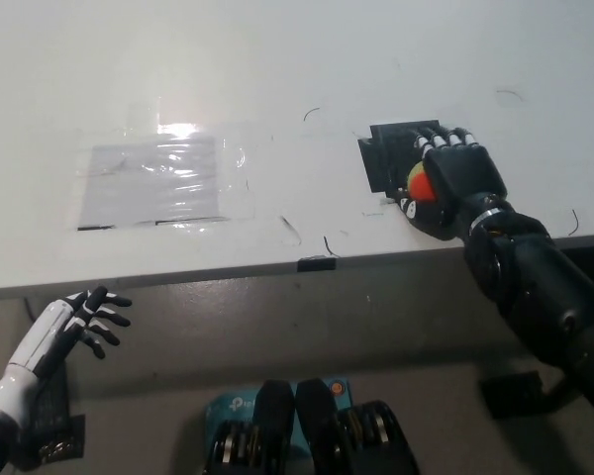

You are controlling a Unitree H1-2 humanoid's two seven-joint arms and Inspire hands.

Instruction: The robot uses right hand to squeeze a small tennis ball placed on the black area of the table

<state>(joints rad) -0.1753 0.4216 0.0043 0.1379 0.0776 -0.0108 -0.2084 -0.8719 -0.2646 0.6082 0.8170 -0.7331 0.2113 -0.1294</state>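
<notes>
The small ball, orange-red with a yellow-green patch, lies on the near right part of the black area of the white table. My black right hand lies palm down over it, fingers stretched forward and apart across the black patch. The ball shows only at the hand's left side, by the thumb; the rest is hidden under the palm. My white left hand rests below the table's front edge at lower left, fingers spread, holding nothing.
A shiny clear taped sheet covers the table's left middle. A small black tab sits on the front edge. Thin dark scratches mark the surface near the black area. A blue packet lies on the floor below.
</notes>
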